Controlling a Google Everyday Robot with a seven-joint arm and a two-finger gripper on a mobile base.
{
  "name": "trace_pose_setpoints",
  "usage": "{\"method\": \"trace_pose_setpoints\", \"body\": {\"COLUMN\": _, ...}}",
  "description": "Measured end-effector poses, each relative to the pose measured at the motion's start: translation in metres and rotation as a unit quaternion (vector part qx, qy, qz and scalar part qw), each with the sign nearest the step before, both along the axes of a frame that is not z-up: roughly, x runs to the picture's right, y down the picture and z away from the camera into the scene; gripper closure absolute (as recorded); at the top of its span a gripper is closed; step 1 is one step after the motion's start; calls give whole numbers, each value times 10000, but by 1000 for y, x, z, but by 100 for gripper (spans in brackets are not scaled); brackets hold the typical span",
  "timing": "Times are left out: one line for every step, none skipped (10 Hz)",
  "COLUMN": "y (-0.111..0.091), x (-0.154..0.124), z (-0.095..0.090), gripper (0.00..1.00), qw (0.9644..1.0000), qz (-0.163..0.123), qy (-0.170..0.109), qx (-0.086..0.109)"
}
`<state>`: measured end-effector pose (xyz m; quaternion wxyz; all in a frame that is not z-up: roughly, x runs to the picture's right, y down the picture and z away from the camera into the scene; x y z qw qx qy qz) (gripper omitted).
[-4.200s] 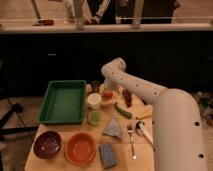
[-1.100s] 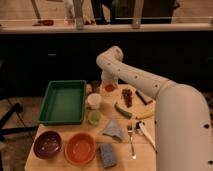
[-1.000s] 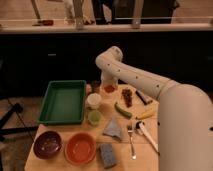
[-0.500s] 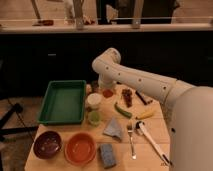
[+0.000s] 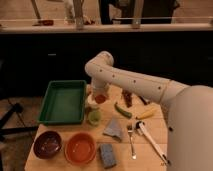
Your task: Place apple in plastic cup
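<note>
Well, the apple (image 5: 100, 99) is a small round thing, orange-red and rather dull in this dim room. Only part of it shows, a warm patch peeking out under the end of the white arm (image 5: 131, 82). It sits right at the claw (image 5: 98, 96), which hangs well above the middle of the desk (image 5: 122, 162) just off the right-hand wall of the green tray (image 5: 62, 100). The claw is drawn in tight, and as far as I can see from here it has the apple pinched at its tip, the fruit touching it rather than lying apart.

Just below and a little to the left of the apple stands a white cup (image 5: 92, 104), so close that the two seem to touch. Nearer to me than that is the plastic cup (image 5: 94, 118), short, round, pale yellow-green and upright, beside the tray's near right corner. So the apple is above and behind the plastic cup, with the white cup between them.

Along the front edge of the desk are a dark bowl (image 5: 47, 144), an orange bowl (image 5: 80, 148) and a grey-blue sponge (image 5: 107, 154). To the right of the cups lie a grey cloth (image 5: 114, 129), a green pepper (image 5: 122, 110), a banana (image 5: 145, 114) and a fork (image 5: 131, 141).
</note>
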<state>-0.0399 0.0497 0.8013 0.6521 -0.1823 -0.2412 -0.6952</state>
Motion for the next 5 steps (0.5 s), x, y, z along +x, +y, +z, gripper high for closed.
{"method": "trace_pose_setpoints", "body": {"y": 3, "x": -13, "z": 4, "gripper": 100, "qw": 9999, "qz": -55, "qy": -120, "qx": -84}}
{"method": "trace_pose_setpoints", "body": {"y": 8, "x": -29, "z": 9, "gripper": 100, "qw": 9994, "qz": -126, "qy": -257, "qx": -184}}
{"method": "trace_pose_setpoints", "body": {"y": 9, "x": -36, "z": 10, "gripper": 100, "qw": 9989, "qz": -192, "qy": -342, "qx": -241}}
{"method": "trace_pose_setpoints", "body": {"y": 11, "x": -37, "z": 8, "gripper": 100, "qw": 9986, "qz": -238, "qy": -372, "qx": -277}}
{"method": "trace_pose_setpoints", "body": {"y": 13, "x": -40, "z": 6, "gripper": 100, "qw": 9983, "qz": -292, "qy": -400, "qx": -313}}
